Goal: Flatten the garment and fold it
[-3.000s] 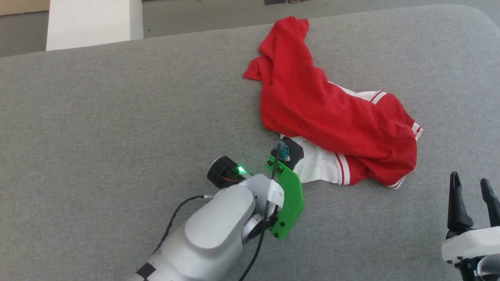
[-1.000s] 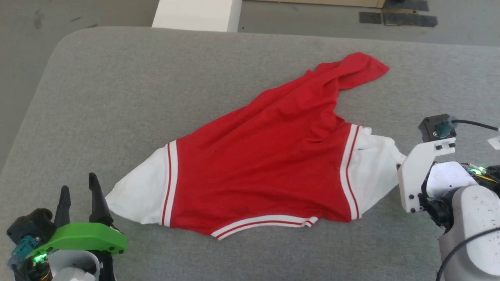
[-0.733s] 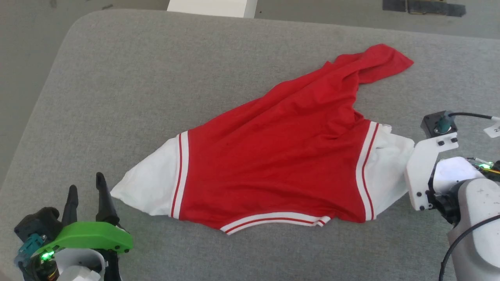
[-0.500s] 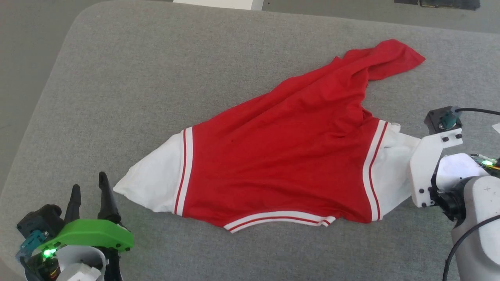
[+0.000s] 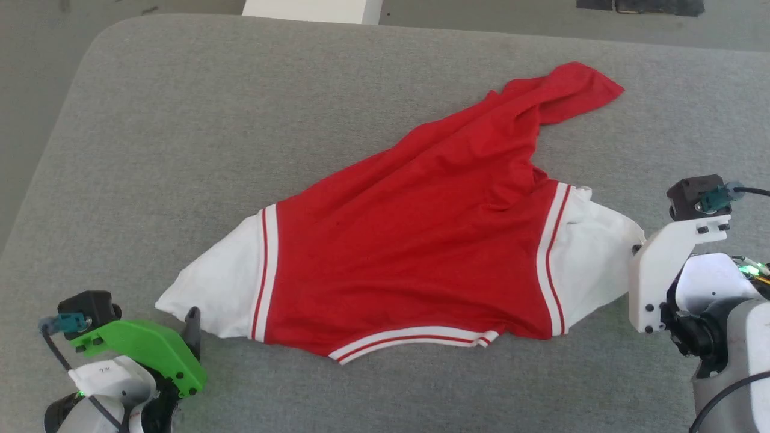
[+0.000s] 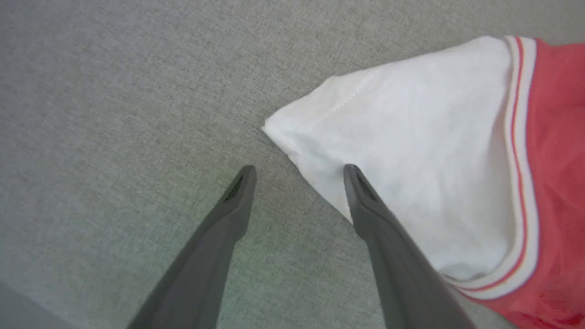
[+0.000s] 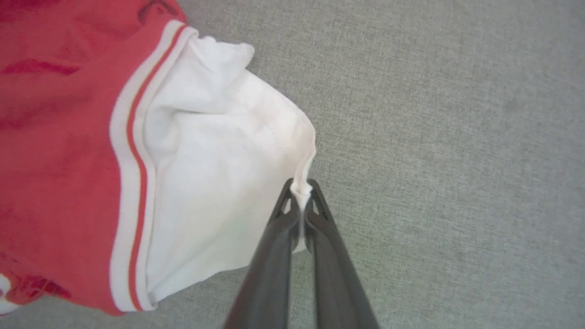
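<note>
Red jersey T-shirt (image 5: 421, 240) lying partly spread on the grey surface (image 5: 180, 120)

Its plain red body lies mostly flat with shallow creases and narrows to a rumpled red corner (image 5: 577, 90) at the far side. A white short sleeve runs out at each end, each joined to the body by red-and-white striped trim. The left sleeve (image 5: 216, 288) lies flat and tapers to a point. The right sleeve (image 5: 592, 258) is bunched near its seam, its tip pinched in the closed right claw (image 7: 300, 187). A striped band (image 5: 415, 340) edges the near side.
</note>
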